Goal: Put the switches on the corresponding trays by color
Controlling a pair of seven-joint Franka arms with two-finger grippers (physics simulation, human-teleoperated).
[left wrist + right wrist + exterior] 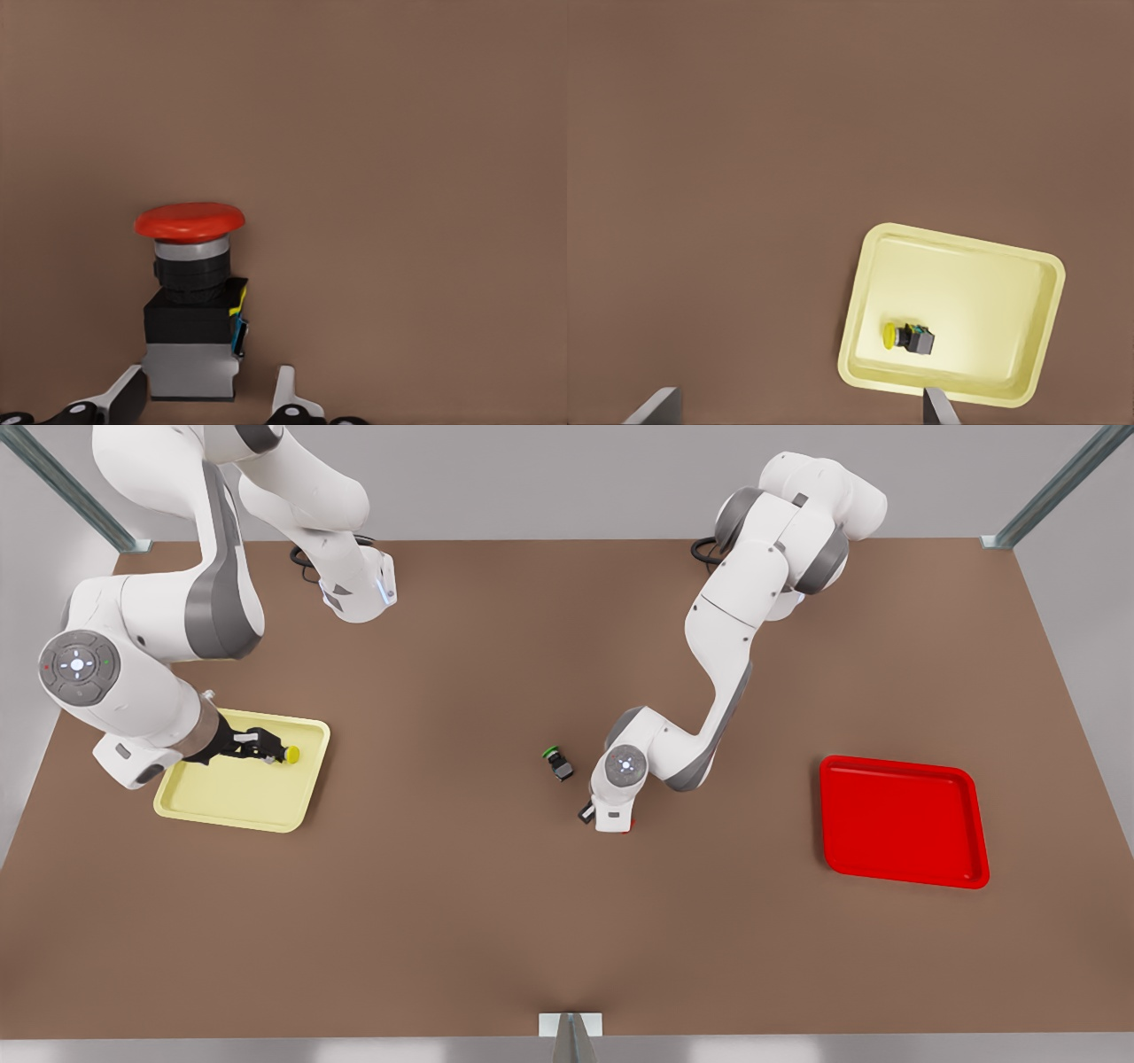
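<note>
Hovering with the right pincer [797, 398] apart above the yellow switch [908, 337], already lying in the yellow tray [983, 283]; straddling the red switch [190, 266] mid-table with the left pincer [208, 381] apart, not yet clamping, carrying to the red tray [895, 824] remaining

Red switch [627, 828]: front view, nearly all hid under left gripper [611, 822]; red sliver only.
Yellow switch [291, 755]: body hid behind right gripper [273, 751]; cap shows.
Wrist views: both grippers' fingers cut off by pic edge, tips only.
</note>
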